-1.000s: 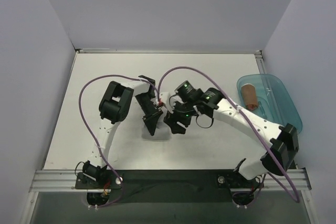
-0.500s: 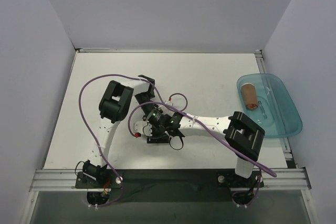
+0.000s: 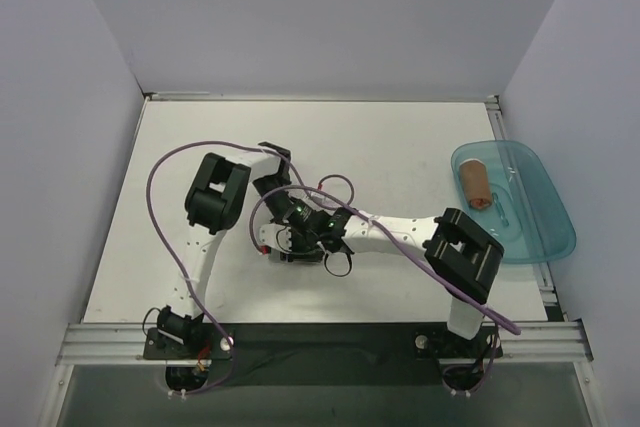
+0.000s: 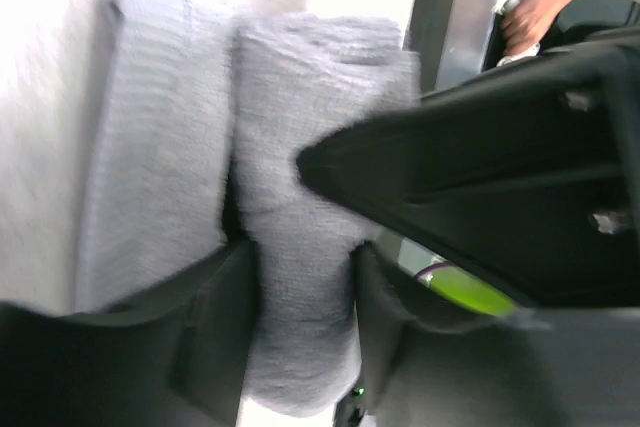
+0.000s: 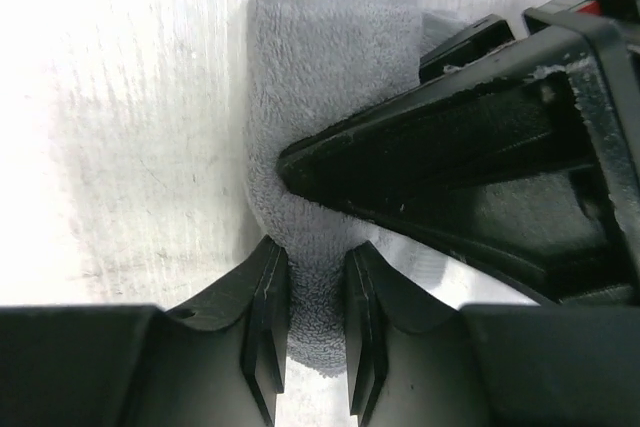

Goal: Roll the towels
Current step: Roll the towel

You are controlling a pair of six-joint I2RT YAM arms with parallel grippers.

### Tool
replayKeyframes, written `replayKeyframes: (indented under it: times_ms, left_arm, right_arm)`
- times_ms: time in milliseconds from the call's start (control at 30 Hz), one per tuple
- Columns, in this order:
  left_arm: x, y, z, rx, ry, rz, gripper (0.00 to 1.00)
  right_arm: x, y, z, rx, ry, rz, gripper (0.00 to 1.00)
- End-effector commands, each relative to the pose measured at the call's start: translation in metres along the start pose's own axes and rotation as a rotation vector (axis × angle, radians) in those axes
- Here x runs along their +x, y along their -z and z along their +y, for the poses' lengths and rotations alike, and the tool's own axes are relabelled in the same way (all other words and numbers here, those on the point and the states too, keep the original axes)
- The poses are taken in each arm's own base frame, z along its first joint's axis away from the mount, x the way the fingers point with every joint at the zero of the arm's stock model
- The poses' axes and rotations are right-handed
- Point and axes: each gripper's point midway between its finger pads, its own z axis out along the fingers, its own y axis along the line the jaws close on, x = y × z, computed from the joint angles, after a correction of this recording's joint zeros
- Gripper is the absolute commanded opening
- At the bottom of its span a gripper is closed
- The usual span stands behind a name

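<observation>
The light grey towel lies partly rolled at mid-table, its roll beside a flat flap. My left gripper is opening around one end of the roll, with a finger on each side. My right gripper is shut on the grey towel's other end and pinches it. In the top view the two grippers meet nose to nose and hide this towel. The rust-brown towel lies rolled in the teal tray.
The teal tray sits at the table's right edge. Purple cables loop above both arms. Each wrist view is partly filled by the other gripper's black body. White walls close in the table on three sides.
The right arm has swung left to meet the left gripper, and its jaws have closed on the grey towel's roll. The left gripper barely moved, its jaws easing slightly.
</observation>
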Motion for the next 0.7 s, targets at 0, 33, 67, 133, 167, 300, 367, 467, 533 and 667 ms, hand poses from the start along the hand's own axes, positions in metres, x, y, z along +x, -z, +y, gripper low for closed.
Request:
replayKeyframes:
  times_ms: [0,33,67,133,167,300,367,467,533,667]
  left_arm:
    - [0.009,0.026,0.03,-0.147,-0.154,-0.009,0.54]
    - [0.009,0.033,0.031,-0.161,-0.156,-0.045,0.55]
    - [0.004,0.043,0.027,-0.197,-0.188,-0.084,0.57]
    - [0.002,0.052,0.023,-0.209,-0.191,-0.138,0.58]
    - [0.002,0.065,0.021,-0.235,-0.196,-0.183,0.59]
    - [-0.003,0.1,0.011,-0.251,-0.199,-0.365,0.64]
    - [-0.002,0.118,0.005,-0.256,-0.193,-0.452,0.65]
    - [0.004,0.135,0.0,-0.287,-0.188,-0.532,0.72]
    - [0.013,0.151,-0.002,-0.339,-0.175,-0.584,0.72]
    - [0.038,0.166,-0.002,-0.436,-0.154,-0.67,0.72]
  right_arm:
    - [0.039,-0.007,0.071,-0.381,-0.183,0.105,0.0]
    - [0.04,-0.006,0.073,-0.407,-0.212,0.107,0.0]
    - [0.04,-0.005,0.077,-0.438,-0.24,0.107,0.0]
    - [0.038,0.0,0.083,-0.494,-0.3,0.098,0.0]
    - [0.04,0.001,0.085,-0.51,-0.317,0.099,0.0]
    - [0.037,0.005,0.084,-0.574,-0.42,0.098,0.0]
    - [0.037,0.005,0.084,-0.598,-0.471,0.103,0.0]
    - [0.033,0.004,0.08,-0.652,-0.548,0.085,0.0]
    - [0.032,0.005,0.078,-0.68,-0.583,0.081,0.0]
    - [0.035,0.001,0.071,-0.735,-0.66,0.072,0.0]
